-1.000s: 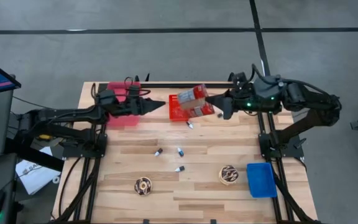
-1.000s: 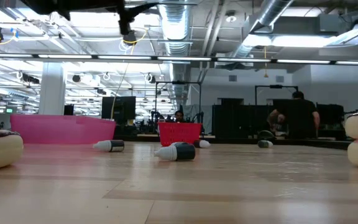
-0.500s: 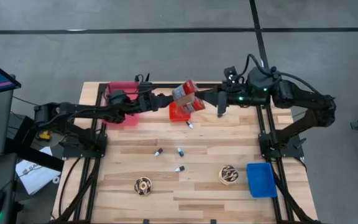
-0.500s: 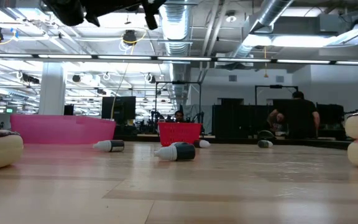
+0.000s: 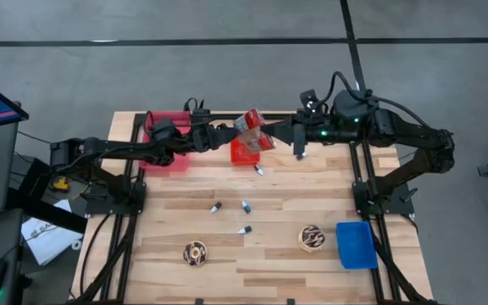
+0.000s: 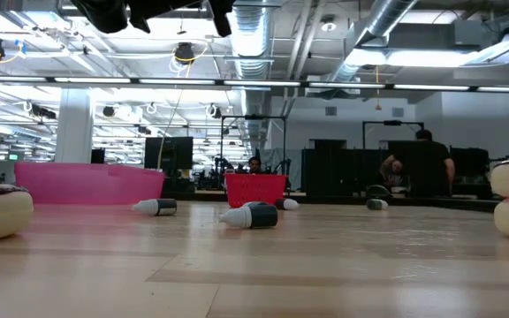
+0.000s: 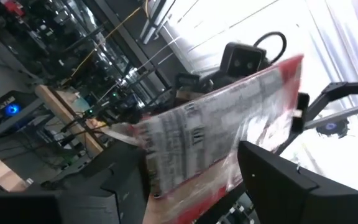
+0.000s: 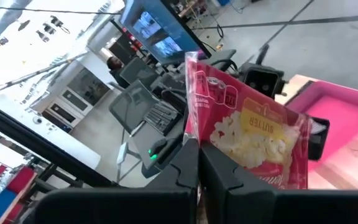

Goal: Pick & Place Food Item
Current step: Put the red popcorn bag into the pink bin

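Observation:
A red-and-white popcorn packet [image 5: 252,131] hangs in the air over the red basket [image 5: 242,154] at the table's far middle. My right gripper [image 5: 285,134] reaches in from the right and is shut on it. My left gripper [image 5: 224,135] comes from the left, past the pink bin [image 5: 164,140]. In the left wrist view the packet [image 7: 222,134] lies between its two open fingers [image 7: 272,180], close to both. My right gripper pinches the packet's thin edge near a lower corner [image 8: 193,142] between its two shut fingers [image 8: 219,177]. It comes nearly level from the table's right side. The packet stands up above the fingers, lifted clear of the basket. Whether my left gripper touches the packet I cannot tell.
Several small bottles [image 5: 245,206] lie mid-table. Two donuts [image 5: 196,252] [image 5: 313,238] sit near the front edge, beside a blue bin [image 5: 356,244] at the front right. The low view shows the pink bin [image 6: 87,183] and the red basket [image 6: 256,187] far back.
My left gripper has gone toward the table's right, from just right of the pink bin up to the packet. My right gripper has carried the packet a little toward the left and turned it, so from above it shows narrower, more edge-on.

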Robot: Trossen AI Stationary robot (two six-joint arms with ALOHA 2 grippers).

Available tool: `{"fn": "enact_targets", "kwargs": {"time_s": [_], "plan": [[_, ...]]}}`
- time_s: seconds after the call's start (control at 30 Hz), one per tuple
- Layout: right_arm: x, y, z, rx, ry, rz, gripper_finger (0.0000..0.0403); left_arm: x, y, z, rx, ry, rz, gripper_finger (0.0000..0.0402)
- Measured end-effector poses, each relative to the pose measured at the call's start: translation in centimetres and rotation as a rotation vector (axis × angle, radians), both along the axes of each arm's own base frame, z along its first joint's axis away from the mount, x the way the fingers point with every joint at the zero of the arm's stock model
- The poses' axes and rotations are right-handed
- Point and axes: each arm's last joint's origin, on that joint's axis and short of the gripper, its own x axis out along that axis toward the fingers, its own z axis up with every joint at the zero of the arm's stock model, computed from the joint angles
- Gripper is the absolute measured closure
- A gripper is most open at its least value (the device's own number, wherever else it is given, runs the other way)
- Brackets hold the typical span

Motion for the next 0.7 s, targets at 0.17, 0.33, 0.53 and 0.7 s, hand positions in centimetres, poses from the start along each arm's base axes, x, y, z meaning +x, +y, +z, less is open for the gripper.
{"fn": "enact_targets", "kwargs": {"time_s": [0.17, 0.33, 0.53, 0.7], "plan": [[0.1, 0.1, 0.5, 0.004, -0.049, 0.011, 0.0403, 0.1, 0.0, -0.1, 0.050, 0.023, 0.026, 0.0180], [0.1, 0.3, 0.5, 0.006, -0.051, 0.023, 0.0403, -0.1, 0.0, 0.3, 0.075, -0.022, 0.035, 0.0160], [0.1, 0.1, 0.5, 0.003, -0.050, 0.035, 0.0403, -0.5, -0.4, 1.0, 0.098, -0.105, 0.003, 0.0148], [0.1, -0.2, 0.5, 0.002, -0.050, 0.025, 0.0403, -0.4, -1.0, 1.1, 0.100, -0.118, -0.017, 0.0171]]}}
